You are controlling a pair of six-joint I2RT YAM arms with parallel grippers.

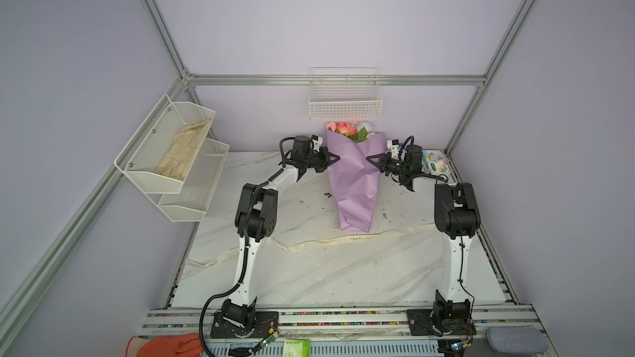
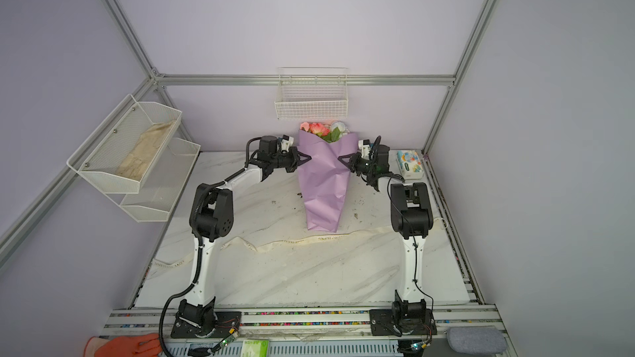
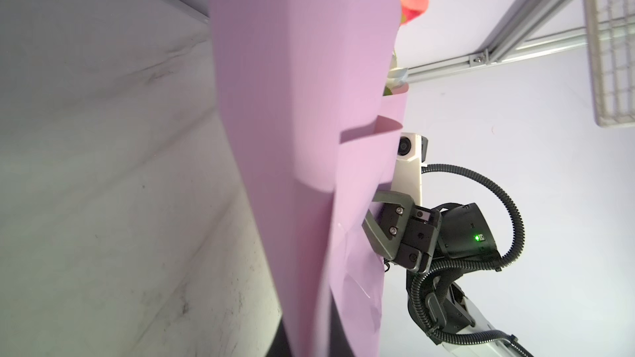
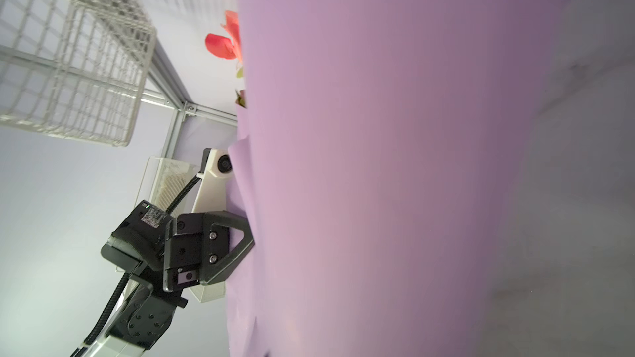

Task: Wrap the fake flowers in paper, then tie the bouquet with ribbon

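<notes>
Bimanual cell, in both top views. A white marbled table [image 1: 309, 269] fills the floor of the enclosure. The left arm [image 1: 254, 214] and the right arm [image 1: 455, 214] rise from a rail at the near edge and bend inward toward the far wall. A two-tier mesh shelf [image 1: 151, 180] hangs on the left wall, with a cream cloth [image 1: 184, 152] in its upper tier. The bouquet of fake flowers [image 1: 354, 180] [image 2: 323, 180], wrapped in a lilac paper cone, stands mid-table between the two arms. Its wide mouth faces the far wall and its narrow end points toward the near edge. A white wire basket [image 1: 344, 104] is mounted on the far wall just above the blooms. A cream lettered ribbon [image 1: 309, 243] runs across the table, passing just under the cone's narrow end. A printed tissue pack [image 1: 434, 162] lies at the far right corner, behind the right wrist. Pink and pale roses [image 1: 343, 128] with green leaves show at the cone's mouth. The left gripper [image 1: 336, 158] [image 4: 252, 242] has its jaws together on the cone's left edge. The right gripper [image 1: 369, 159] [image 3: 367, 224] has its jaws together on the right side of the paper, its tips hidden by a fold in the left wrist view. In both wrist views the lilac paper [image 3: 292, 132] [image 4: 378, 166] fills the middle of the frame.
</notes>
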